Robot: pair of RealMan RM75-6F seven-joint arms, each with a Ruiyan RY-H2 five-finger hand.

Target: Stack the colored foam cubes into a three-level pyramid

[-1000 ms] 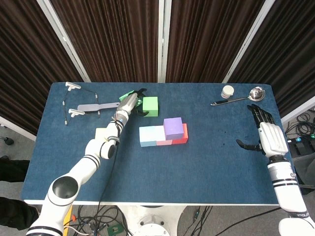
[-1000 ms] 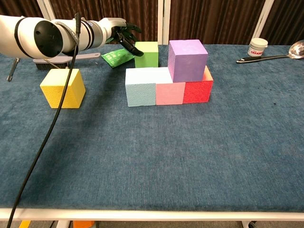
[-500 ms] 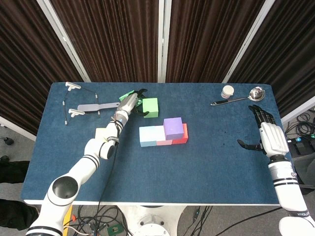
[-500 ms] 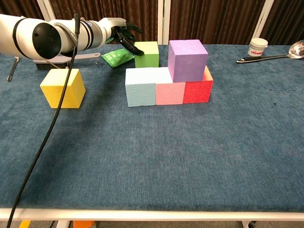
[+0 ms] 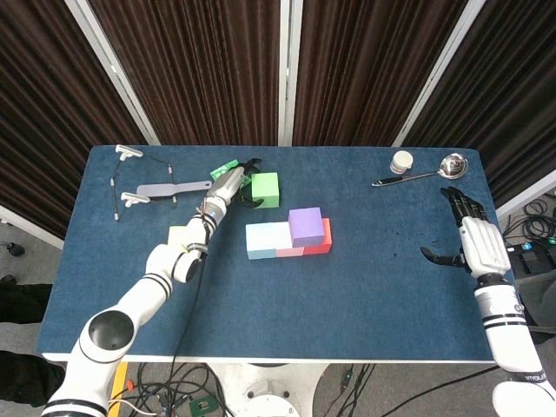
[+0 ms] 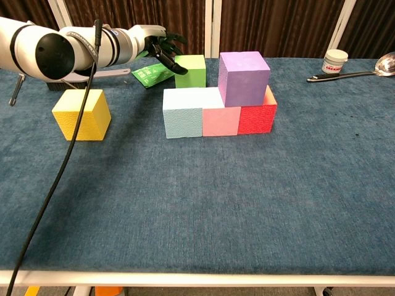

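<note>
A row of light blue (image 6: 183, 113), pink (image 6: 221, 121) and red (image 6: 258, 117) cubes stands mid-table, with a purple cube (image 6: 244, 78) on top over the pink and red ones. Behind the row sits a green cube (image 6: 191, 70) (image 5: 265, 188). My left hand (image 6: 162, 48) (image 5: 238, 184) is right beside the green cube's left side, fingers spread around it, holding nothing that I can see. A yellow cube (image 6: 82, 115) lies at the left, mostly hidden by my arm in the head view. My right hand (image 5: 473, 239) hovers open at the table's right edge.
A green packet (image 6: 151, 74) lies just left of the green cube. A grey tool with white clips (image 5: 139, 187) is at the back left. A small white jar (image 5: 401, 162) and a metal ladle (image 5: 426, 171) lie at the back right.
My left hand has edged slightly closer to the green cube. My right hand has drifted a little toward the near edge. The cubes have not moved.
</note>
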